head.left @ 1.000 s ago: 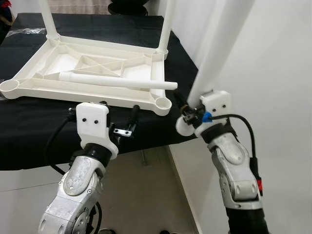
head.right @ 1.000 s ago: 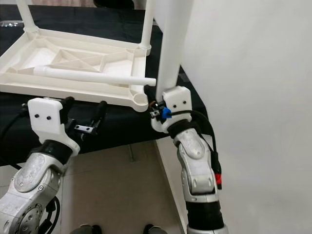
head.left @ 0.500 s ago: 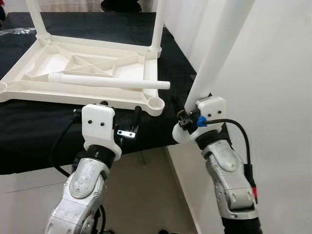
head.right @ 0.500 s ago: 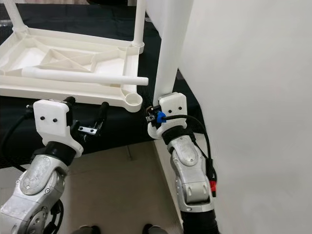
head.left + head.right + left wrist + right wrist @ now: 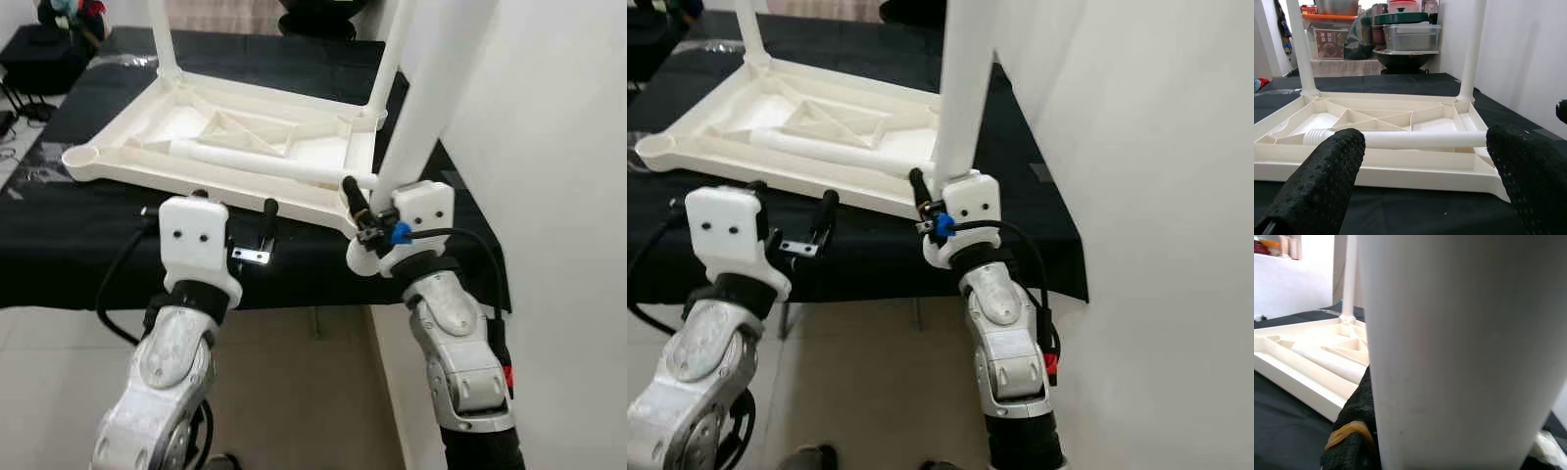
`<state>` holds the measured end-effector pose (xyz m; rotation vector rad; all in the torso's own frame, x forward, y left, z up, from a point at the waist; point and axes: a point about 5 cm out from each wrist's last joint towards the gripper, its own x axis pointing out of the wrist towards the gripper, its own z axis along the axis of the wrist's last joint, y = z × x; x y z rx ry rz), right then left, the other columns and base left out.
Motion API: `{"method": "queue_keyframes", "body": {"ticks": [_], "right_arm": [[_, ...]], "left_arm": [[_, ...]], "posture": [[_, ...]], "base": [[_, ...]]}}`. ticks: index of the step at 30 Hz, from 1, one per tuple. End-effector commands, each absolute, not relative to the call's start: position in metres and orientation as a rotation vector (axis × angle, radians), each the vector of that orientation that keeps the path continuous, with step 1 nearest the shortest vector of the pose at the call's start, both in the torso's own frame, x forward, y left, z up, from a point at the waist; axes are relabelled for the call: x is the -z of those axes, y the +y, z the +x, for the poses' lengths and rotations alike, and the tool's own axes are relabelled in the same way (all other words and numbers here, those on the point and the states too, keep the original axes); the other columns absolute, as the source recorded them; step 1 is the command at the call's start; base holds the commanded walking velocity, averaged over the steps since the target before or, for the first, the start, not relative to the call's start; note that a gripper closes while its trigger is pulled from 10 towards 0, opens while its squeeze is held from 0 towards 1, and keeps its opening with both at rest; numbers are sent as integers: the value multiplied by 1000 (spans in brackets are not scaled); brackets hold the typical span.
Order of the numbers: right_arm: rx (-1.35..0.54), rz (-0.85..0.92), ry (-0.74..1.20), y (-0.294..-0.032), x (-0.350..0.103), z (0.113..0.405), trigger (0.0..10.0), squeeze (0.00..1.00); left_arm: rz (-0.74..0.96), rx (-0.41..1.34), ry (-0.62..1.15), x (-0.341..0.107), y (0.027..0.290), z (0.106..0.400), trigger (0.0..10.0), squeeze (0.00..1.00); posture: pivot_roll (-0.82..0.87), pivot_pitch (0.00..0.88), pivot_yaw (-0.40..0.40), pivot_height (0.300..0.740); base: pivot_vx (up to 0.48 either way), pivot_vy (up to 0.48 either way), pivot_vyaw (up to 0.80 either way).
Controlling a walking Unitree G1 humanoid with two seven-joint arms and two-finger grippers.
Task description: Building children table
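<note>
- The right gripper is clamped around a white table leg, which rises steeply from the fingers and leaves the frame; one black finger lies against the leg's side, just beside the near corner of the tabletop.
- The left gripper holds nothing — its two fingers are spread wide, hovering just in front of the tabletop's near edge.
- The upturned white tabletop lies underside-up on the black table, its ribbed underside and corner sockets exposed.
- Two legs already stand in the tabletop's far corners: one at the far left, one at the far right.
- A loose leg lies flat across the tabletop's ribs, between the near corners, its end reaching toward the right gripper and the held leg.
- The open socket at the tabletop's near-left corner is bare.
- The left wrist view looks between the spread fingertips straight at the tabletop's near edge, and shows the ridged end of the lying leg; behind the tabletop stand stacked pots and containers — out of the head views' reach.
- In the right wrist view the held leg sits pressed against a finger with a tan band round it.
- A white wall runs close beside the tabletop's right side; pale floor tiles lie below the black table.
</note>
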<state>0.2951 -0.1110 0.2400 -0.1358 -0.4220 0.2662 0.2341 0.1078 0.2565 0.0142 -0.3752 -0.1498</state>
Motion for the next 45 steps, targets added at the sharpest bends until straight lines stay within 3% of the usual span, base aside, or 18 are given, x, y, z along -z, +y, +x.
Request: {"method": "queue_keyframes", "body": {"ticks": [1, 14, 19, 23, 29, 33, 37, 45], "right_arm": [[-259, -125, -433, -113, -241, 294, 10000, 0], [-259, -85, -481, -112, -256, 293, 10000, 0], [-163, -70, -641, -132, -302, 298, 10000, 0], [-16, -67, -788, -165, -349, 298, 10000, 0], [-90, -10, -801, -158, -354, 295, 10000, 0], [-243, 35, -689, -134, -332, 297, 10000, 0], [-261, 108, -633, -129, -324, 299, 10000, 0], [-309, 32, -577, -122, -310, 299, 10000, 0]], "left_arm": [[18, 132, -378, -257, 111, 237, 10000, 0], [40, 165, -400, -261, 107, 235, 10000, 0], [39, 142, -395, -262, 109, 237, 10000, 0], [28, 123, -403, -262, 114, 239, 10000, 0], [15, 129, -404, -262, 113, 239, 10000, 0], [3, 137, -405, -262, 110, 239, 10000, 0], [2, 137, -405, -263, 110, 238, 10000, 0], [-3, 143, -403, -263, 109, 238, 10000, 0]], "posture": [[20, 184, -114, 740], [28, 182, -111, 740], [29, 172, -108, 740], [23, 164, -104, 740], [23, 161, -103, 740], [26, 168, -103, 740], [26, 174, -102, 740], [20, 185, -104, 740]], "base": [[356, 0, 0], [318, 0, 0], [0, 0, 0], [0, 0, 0], [0, 0, 0], [0, 0, 0], [0, 0, 0], [0, 0, 400]]}}
